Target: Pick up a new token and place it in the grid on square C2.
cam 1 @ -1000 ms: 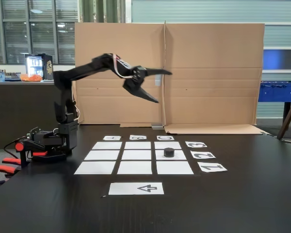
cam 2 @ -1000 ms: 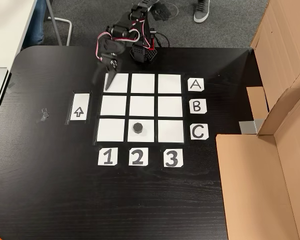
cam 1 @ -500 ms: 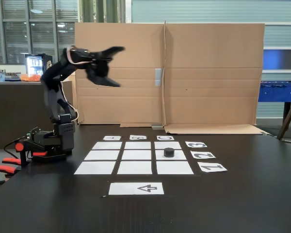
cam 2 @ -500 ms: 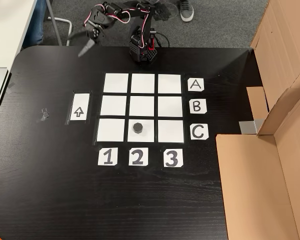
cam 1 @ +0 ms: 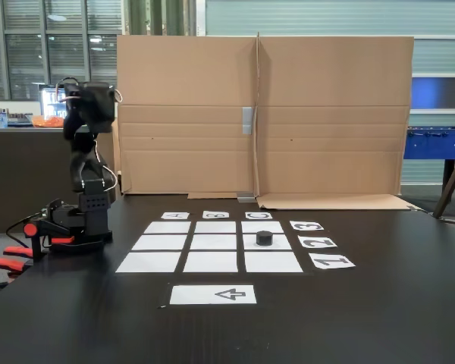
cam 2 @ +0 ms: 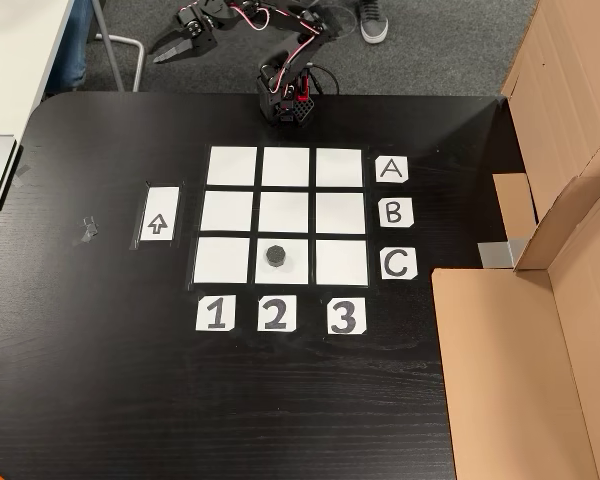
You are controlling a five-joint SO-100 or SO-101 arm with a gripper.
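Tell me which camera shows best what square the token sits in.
The fixed view from above: the token sits in the square level with C and above 2. The low fixed view shows the token side-on, its labels foreshortened.

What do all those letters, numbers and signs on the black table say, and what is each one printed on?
"A": paper label right of the grid's top row, in the view from above.
"B": label beside the middle row.
"C": label beside the bottom row.
"1": label below the left column.
"2": label below the token's column.
"3": label below the right column.
Black arrow: paper strip left of the grid.
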